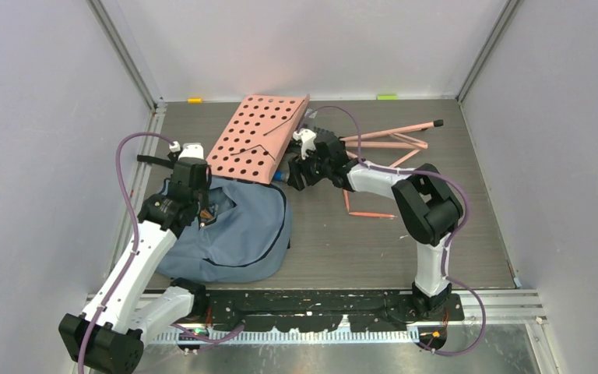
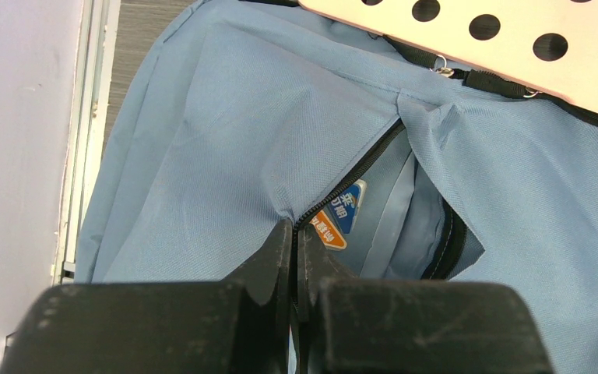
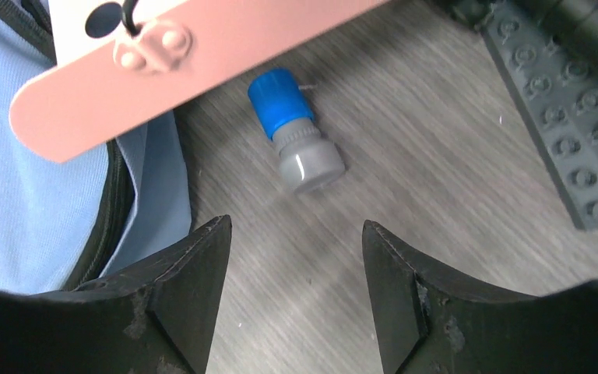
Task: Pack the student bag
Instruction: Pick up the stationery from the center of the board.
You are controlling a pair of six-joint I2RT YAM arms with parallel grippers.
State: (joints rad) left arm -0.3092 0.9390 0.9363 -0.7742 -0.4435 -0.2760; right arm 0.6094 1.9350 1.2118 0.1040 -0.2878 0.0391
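Top view: backpack (image 1: 233, 234) lies at the left-front of the table, partly unzipped. A pink board (image 1: 257, 136) lies tilted over the backpack's far edge, not inside it. Pink rods (image 1: 393, 136) and a pencil (image 1: 370, 213) lie loose on the right, so I'd say packing is barely begun. Left gripper (image 1: 201, 212) sits on the backpack's top. Right gripper (image 1: 292, 178) is just beside the backpack's far-right corner.

Left wrist: left gripper (image 2: 293, 234) has its jaws pressed together, and the puckered cloth says it is pinching the backpack (image 2: 280, 132) at the zipper (image 2: 358, 167). The mouth gapes, with labels (image 2: 342, 214) visible inside.

Right wrist: right gripper (image 3: 296, 241) has its jaws spread and holds nothing. A small blue-capped bottle (image 3: 296, 144) lies on the table just ahead of it, untouched. The backpack (image 3: 23, 179) is to its left and the board (image 3: 202, 54) corner overhangs above. A grey studded plate (image 3: 568, 132) is at right. The bottle looks like the next pick.
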